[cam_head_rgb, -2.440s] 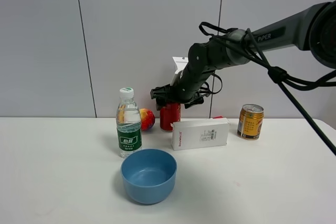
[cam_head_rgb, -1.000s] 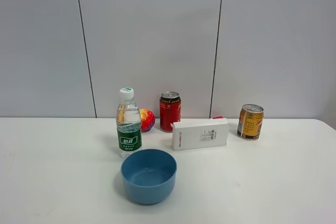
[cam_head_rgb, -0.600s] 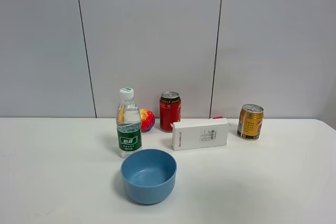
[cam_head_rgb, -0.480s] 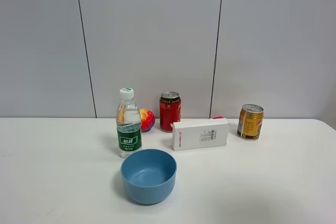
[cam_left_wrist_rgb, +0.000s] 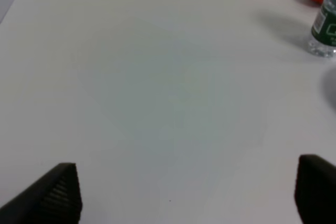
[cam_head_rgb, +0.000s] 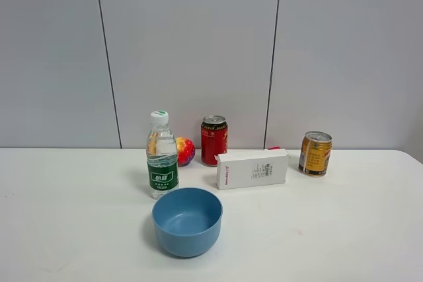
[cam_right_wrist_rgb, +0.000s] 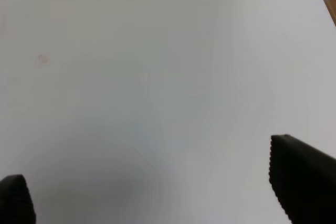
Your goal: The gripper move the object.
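Observation:
The red drink can with gold lettering and a silver lid stands upright at the back of the white table, between the apple and the white box. No gripper shows in the exterior high view. My left gripper is open and empty over bare table. My right gripper is open and empty over bare table. The can shows in neither wrist view.
A water bottle stands left of the can, also seen in the left wrist view, with an apple behind it. A white box, a gold-orange can and a blue bowl are nearby.
2.4 s ago the right arm reached over the red can with its gripper around the top. It has since left the exterior view, and the can stands where it was.

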Motion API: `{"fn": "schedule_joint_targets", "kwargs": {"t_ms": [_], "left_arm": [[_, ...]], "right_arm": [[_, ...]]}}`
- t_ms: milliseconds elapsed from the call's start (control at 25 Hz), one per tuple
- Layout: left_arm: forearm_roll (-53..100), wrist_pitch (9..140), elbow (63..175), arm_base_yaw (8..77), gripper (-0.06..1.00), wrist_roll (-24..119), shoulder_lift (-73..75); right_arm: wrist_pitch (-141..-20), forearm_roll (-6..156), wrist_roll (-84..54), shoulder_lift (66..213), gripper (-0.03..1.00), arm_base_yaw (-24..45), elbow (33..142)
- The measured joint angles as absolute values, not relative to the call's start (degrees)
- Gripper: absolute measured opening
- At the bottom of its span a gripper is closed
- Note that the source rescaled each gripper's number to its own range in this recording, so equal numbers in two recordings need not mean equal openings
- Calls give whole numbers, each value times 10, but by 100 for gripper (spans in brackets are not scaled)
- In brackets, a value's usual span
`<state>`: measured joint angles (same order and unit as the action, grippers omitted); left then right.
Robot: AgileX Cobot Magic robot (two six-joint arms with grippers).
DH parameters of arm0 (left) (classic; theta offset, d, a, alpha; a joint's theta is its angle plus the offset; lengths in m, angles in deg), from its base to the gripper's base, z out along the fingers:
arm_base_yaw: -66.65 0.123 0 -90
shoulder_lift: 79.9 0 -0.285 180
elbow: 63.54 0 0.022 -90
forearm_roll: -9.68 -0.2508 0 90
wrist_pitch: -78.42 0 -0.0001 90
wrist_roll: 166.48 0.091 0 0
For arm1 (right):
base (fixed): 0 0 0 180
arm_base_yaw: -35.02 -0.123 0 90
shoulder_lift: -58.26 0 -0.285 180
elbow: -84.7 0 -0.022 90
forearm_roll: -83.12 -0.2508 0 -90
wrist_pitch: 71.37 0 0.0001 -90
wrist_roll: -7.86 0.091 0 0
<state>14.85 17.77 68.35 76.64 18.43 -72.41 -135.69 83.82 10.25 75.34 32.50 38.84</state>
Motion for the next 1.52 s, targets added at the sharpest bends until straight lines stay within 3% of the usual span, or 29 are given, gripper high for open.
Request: {"fn": "schedule_joint_targets", "kwargs": {"t_ms": [240, 1520], "left_arm": [[149, 178, 684, 766, 100, 184, -724], [149, 178, 684, 766, 100, 184, -724]], "right_arm": [[-1345, 831, 70, 661, 71, 325, 375], [-1324, 824, 79, 659, 71, 325, 360]]}}
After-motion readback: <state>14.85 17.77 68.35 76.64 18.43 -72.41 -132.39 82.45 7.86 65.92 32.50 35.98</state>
